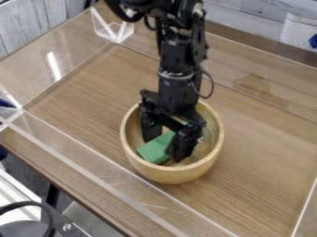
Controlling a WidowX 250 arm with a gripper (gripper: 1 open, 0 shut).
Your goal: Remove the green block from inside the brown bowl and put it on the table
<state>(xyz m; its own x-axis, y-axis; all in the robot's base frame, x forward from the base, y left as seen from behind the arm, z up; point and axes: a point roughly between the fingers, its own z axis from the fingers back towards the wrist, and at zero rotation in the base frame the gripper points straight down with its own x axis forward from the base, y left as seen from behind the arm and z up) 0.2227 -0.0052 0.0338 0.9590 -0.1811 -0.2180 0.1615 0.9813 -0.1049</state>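
Note:
The brown bowl [139,157] sits on the table [87,93] near its front edge. Inside it lies the green block [156,149], tilted against the bowl's left inner side. My black gripper [171,139] reaches down into the bowl with its fingers open, one on either side of the block. The fingers straddle the block's upper end and I cannot tell whether they touch it. Part of the block is hidden behind the fingers.
Clear acrylic walls [74,171] run around the tabletop's edges, the front one close to the bowl. A clear bracket [114,30] stands at the back. Bare wood-grain surface stretches left and right of the bowl.

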